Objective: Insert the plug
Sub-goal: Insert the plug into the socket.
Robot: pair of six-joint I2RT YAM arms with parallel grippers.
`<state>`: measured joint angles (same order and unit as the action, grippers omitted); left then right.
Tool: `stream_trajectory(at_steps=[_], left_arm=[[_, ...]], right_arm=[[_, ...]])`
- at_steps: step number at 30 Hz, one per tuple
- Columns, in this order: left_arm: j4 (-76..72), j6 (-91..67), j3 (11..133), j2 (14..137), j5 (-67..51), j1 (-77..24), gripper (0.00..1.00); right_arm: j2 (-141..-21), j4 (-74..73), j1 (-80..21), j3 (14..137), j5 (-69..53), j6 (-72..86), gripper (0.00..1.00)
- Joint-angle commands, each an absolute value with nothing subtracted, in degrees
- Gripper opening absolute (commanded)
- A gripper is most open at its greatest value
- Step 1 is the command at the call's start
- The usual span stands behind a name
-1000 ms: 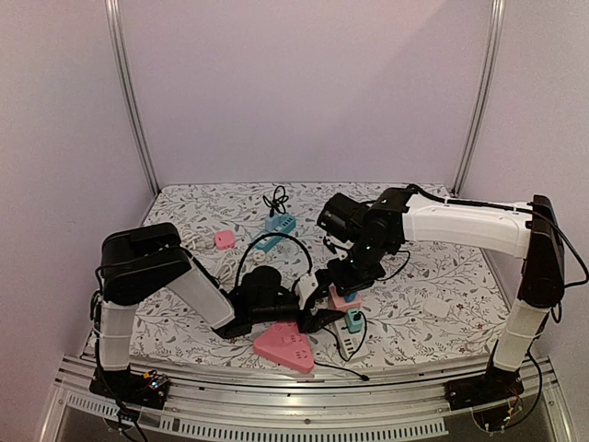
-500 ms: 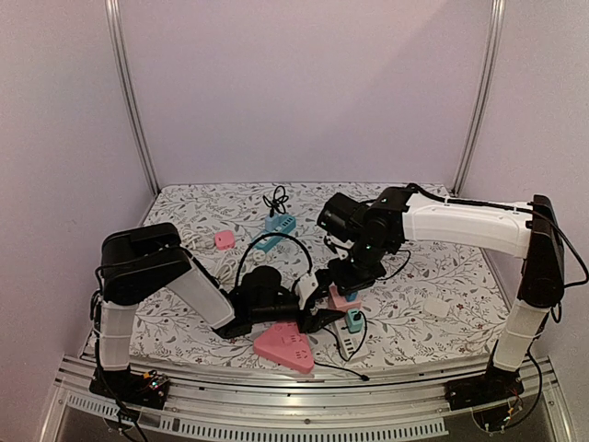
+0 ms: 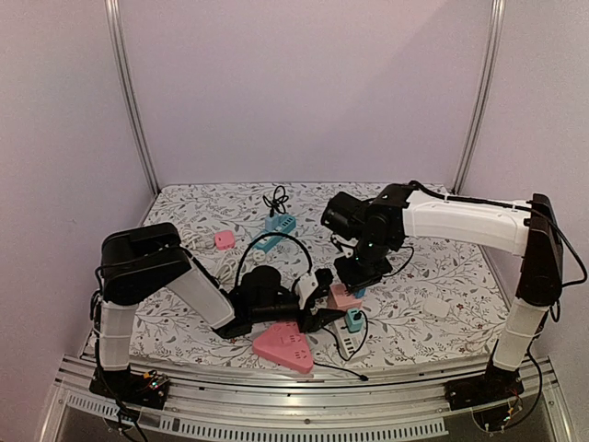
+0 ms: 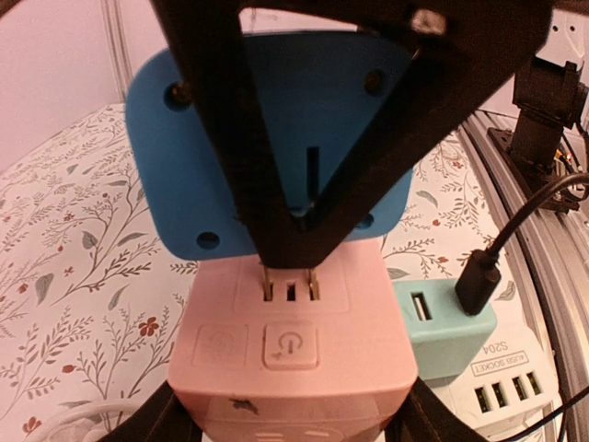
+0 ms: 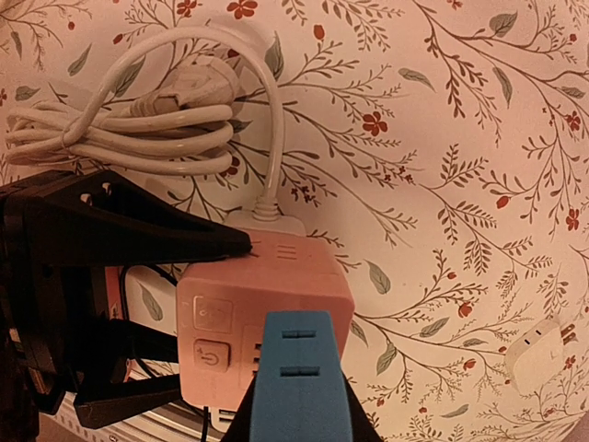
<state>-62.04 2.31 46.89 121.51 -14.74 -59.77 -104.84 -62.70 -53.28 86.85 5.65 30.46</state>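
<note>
- Blue plug [image 4: 170, 175]: one, pinched between the pressed-together fingers of the right gripper [image 5: 296, 405], with its two metal prongs at the slots in the top face of the cube directly beneath that gripper.
- Pink cube socket [image 4: 290, 350]: one, clamped from both sides by the left gripper [image 5: 213, 313]. A power button shows on the face toward the left wrist camera.
- Teal USB charger [image 4: 446, 327]: one, just beside the cube on the left gripper's right. A black cable [image 4: 497, 258] is plugged into it, and it sits on a white power strip [image 4: 497, 387].
- Pink triangular strip [image 3: 281, 348]: one, near the left gripper, toward the arm bases.
- White coiled cord [image 5: 120, 129]: one bundle, beyond the left gripper's fingers.
- Small white plug [image 5: 538, 354]: one, well apart to the right of the right gripper.
- Small pink block [image 3: 224, 239] and light blue strip [image 3: 279, 224]: one each, farther out past the left gripper.
- Floral cloth [image 5: 442, 120] covers the table.
- Lilac walls [image 3: 304, 83] and two metal posts [image 3: 129, 92] enclose it.
</note>
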Motion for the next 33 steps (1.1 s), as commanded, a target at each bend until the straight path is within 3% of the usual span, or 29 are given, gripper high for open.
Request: stream_trajectory(at_steps=[1, 20, 33], left_arm=[[-65.9, 5.5, 45.8, 118.7, -19.1, -60.7, 0.17], [-65.9, 5.4, 45.8, 118.8, -19.2, -60.8, 0.17], [-65.8, 5.3, 45.9, 118.9, -19.2, -60.8, 0.17]], right_arm=[[-109.6, -68.8, -50.5, 84.8, 11.9, 28.4, 0.0], [-109.2, -61.4, -51.9, 85.8, -2.5, 27.5, 0.0], [-108.8, -60.9, -51.8, 85.7, -4.2, 29.0, 0.0]])
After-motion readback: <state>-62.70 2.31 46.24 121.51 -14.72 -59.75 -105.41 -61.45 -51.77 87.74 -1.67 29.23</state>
